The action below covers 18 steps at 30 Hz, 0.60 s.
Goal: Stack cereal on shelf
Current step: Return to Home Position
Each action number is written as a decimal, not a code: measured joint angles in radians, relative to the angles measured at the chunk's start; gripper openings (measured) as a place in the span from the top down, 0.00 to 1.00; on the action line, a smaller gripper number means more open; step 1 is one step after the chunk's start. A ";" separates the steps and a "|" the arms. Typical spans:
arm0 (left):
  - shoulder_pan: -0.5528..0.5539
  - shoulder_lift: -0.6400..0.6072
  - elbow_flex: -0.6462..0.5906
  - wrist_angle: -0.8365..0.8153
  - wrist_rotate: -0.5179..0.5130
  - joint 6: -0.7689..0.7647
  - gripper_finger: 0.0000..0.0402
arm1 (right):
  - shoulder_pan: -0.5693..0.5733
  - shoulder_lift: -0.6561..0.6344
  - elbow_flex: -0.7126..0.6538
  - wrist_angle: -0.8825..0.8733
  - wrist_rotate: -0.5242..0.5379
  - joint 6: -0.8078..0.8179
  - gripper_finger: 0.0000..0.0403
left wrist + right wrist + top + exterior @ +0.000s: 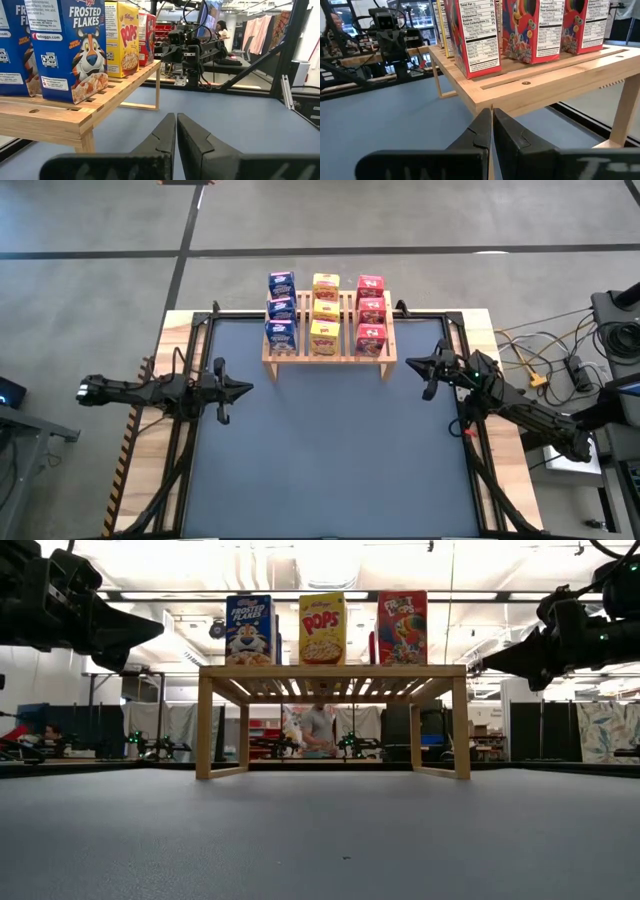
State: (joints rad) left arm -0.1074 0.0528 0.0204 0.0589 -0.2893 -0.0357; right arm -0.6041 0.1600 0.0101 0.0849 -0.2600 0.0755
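Observation:
The wooden slatted shelf stands at the table's far middle on short legs. On its top stand three rows of cereal boxes on their bases: blue, yellow and red. My left gripper hovers shut at the table's left, level, pointing right. My right gripper hovers shut at the right, near the shelf's right end, pointing left. Neither touches anything.
The dark blue mat lies bare in front of the shelf. A black frame edges the table. Cables and gear lie off the table's right side. A person shows in the room behind the shelf.

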 joint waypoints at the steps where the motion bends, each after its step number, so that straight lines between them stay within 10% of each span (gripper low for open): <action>1: 0.000 0.000 0.000 0.000 0.000 0.000 1.00 | 0.000 0.000 0.000 0.000 0.000 -0.002 0.98; 18: 0.000 0.000 0.001 0.000 0.000 0.000 1.00 | 0.000 0.000 0.000 0.000 0.000 -0.032 0.98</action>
State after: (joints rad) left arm -0.1074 0.0532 0.0216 0.0589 -0.2890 -0.0357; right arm -0.6041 0.1600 0.0097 0.0849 -0.2600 0.0431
